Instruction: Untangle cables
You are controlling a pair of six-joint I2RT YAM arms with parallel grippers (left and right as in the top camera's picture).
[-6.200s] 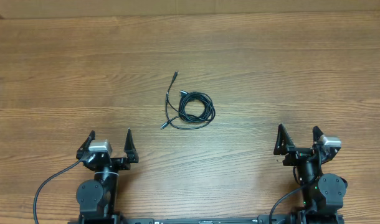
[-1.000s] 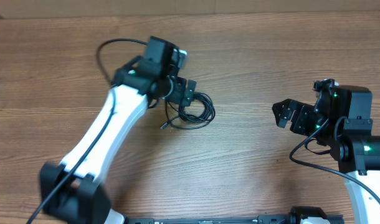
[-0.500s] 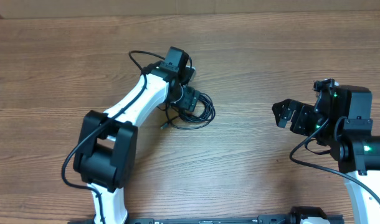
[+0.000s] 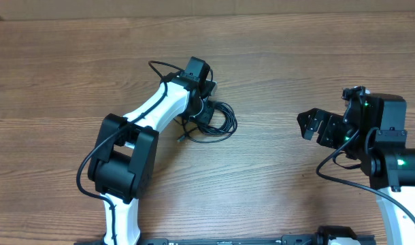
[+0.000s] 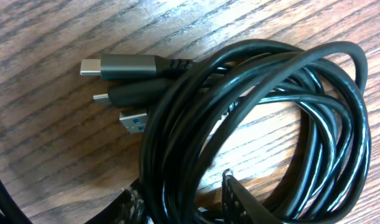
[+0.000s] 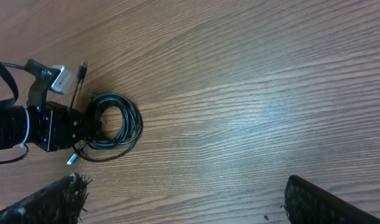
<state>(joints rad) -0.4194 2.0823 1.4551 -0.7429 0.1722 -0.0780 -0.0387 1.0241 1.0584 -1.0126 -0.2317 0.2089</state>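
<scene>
The cables (image 4: pixel 221 120) lie as one black coil of several thin loops at the table's middle, with a loose plug end (image 4: pixel 179 138) to its lower left. My left gripper (image 4: pixel 206 113) is down on the coil's left side. In the left wrist view its fingertips (image 5: pixel 235 190) straddle a bunch of the cables' strands (image 5: pixel 177 155), and a sliver of wood shows beside one fingertip. Three plug ends (image 5: pixel 124 65) rest beside the cables (image 5: pixel 283 124). My right gripper (image 4: pixel 308 124) hovers open and empty far to the right, and its wrist view shows the cables (image 6: pixel 112 121) at the left.
Brown wood-grain table (image 4: pixel 296 61) all round the coil. The left arm's white links (image 4: pixel 150 112) stretch from the front edge up to the coil. The right arm's black wrist (image 4: pixel 374 119) stands at the right edge.
My left arm has reached from the near edge to the coil and lowered onto it. Its jaws have narrowed round the strands over the last second. The right arm has risen and shifted a little.
</scene>
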